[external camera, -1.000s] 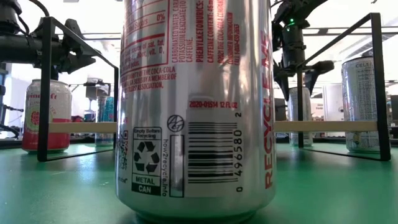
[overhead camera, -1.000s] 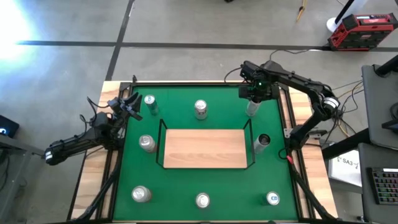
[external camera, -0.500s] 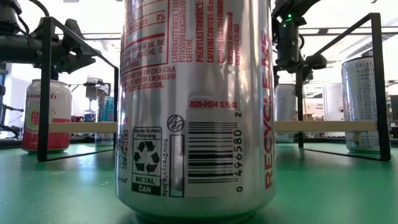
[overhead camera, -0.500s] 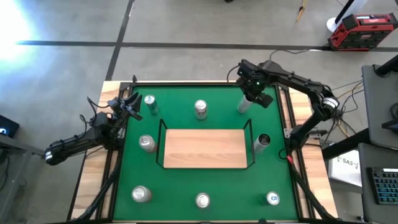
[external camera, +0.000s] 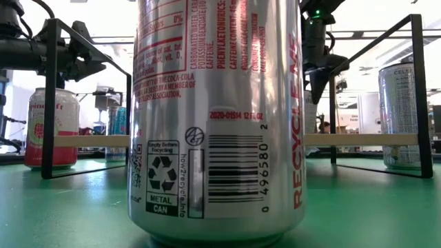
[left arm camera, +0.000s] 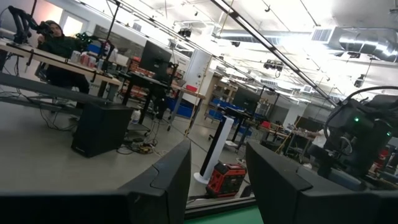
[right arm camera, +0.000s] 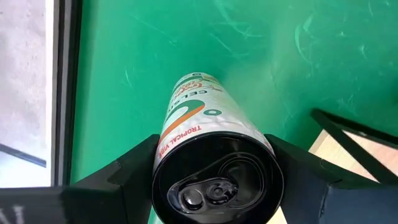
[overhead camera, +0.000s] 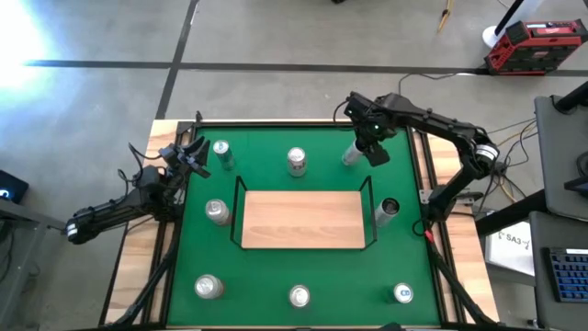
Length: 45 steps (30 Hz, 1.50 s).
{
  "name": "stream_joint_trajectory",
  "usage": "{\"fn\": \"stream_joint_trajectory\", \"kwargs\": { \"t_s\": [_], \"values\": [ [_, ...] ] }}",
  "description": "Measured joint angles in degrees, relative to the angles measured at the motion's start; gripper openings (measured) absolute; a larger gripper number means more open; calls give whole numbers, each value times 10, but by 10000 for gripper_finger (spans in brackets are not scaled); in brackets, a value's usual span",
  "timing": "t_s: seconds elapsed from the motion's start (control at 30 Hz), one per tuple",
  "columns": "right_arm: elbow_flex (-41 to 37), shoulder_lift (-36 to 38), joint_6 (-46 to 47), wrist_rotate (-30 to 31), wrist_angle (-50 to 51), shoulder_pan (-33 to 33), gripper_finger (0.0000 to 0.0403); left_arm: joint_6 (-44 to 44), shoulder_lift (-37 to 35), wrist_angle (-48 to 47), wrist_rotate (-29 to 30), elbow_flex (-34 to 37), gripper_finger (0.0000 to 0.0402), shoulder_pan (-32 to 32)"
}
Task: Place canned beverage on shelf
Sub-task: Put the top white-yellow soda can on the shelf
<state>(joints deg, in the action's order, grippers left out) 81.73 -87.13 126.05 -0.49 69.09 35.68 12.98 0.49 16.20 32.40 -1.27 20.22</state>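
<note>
My right gripper (overhead camera: 358, 151) hangs over the far right part of the green felt, shut on a white canned beverage with orange print (right arm camera: 194, 118). Its black top (right arm camera: 217, 180) faces the wrist camera. The shelf (overhead camera: 301, 219), a light-wood board inside a black wire rail, lies mid-table, and one corner (right arm camera: 379, 152) shows beside the can. My left gripper (overhead camera: 190, 154) waits at the table's far left edge, raised, its fingers a little apart with nothing between them (left arm camera: 217, 168). My right gripper pinches the can between its two fingers (right arm camera: 124, 177), which lie against opposite sides of the wall just under the top rim (right arm camera: 163, 163). The fingers come from above, pointing steeply down. The can hangs below them, nearly upright and clear of the felt.
Several other cans stand on the felt around the shelf: two at the far side (overhead camera: 221, 152) (overhead camera: 296, 162), one at the left (overhead camera: 217, 212), one by the right rail (overhead camera: 386, 210), and three near the front, the middle one (external camera: 217, 117) filling the low view.
My right gripper has carried the can toward the table's left edge and a little up. Its wrist has rolled strongly about its own axis, and the can has turned with it. The fingers stay shut on the can.
</note>
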Motion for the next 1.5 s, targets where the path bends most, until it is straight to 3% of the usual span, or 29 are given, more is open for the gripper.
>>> {"fn": "stream_joint_trajectory", "kwargs": {
  "t_s": [0.2, 0.4, 0.73, 1.27, 1.5],
  "values": [
    [0, 0, -5, -10, -7, 1, 247, 0, 0, 0, 0, 0, 137, 0],
    [0, -8, 3, -21, -8, 0, 288, 0, 0, 0, 0, 0, 137, 0],
    [2, -38, 15, -49, -21, -9, 252, 0, 0, 0, 0, 0, 137, 0],
    [14, -36, -37, -38, -20, -6, 276, 0, 0, 0, 0, 0, 137, 0],
    [15, -36, 39, -68, -4, -4, 274, 0, 0, 0, 0, 0, 137, 0]
  ]
}}
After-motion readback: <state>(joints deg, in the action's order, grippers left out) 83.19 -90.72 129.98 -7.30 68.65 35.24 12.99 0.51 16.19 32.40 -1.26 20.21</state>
